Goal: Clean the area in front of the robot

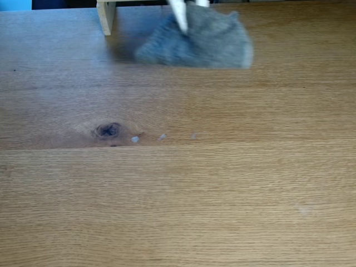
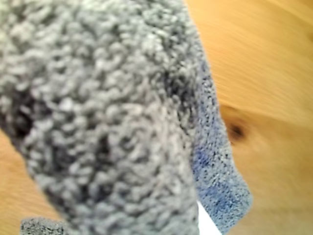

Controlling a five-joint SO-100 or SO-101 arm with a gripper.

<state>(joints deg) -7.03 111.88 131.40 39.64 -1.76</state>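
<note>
Three tiny whitish specks (image 1: pixel 161 136) lie in a loose row near the middle of the fixed view, just right of the dark oval knot (image 1: pixel 108 130) in the broad light-brown oak-grain tabletop (image 1: pixel 178 206); the leftmost speck sits close beside the knot, the other two spaced out to its right. Plank seams run across the frame as faint horizontal lines. At upper left of the fixed view stands a pale wooden post (image 1: pixel 106 16), its foot on the tabletop, and a shadow falls beside it. Right of the post, at top centre, a grey nubbly folded cloth (image 1: pixel 197 41) hangs from the gripper above the wood, blurred, well apart from the specks. A white pointed gripper finger (image 1: pixel 179 16) of the arm comes down from the top edge onto the cloth's upper left part; the fingers pinch the cloth. In the wrist view the same cloth (image 2: pixel 107 112) hangs close to the lens across the left and centre, loops of grey pile with a bluish edge at lower right. A sliver of white plastic (image 2: pixel 208 223) shows at the bottom edge beneath it. To the right lies blurred oak, with the knot (image 2: pixel 236 130) at mid right.
</note>
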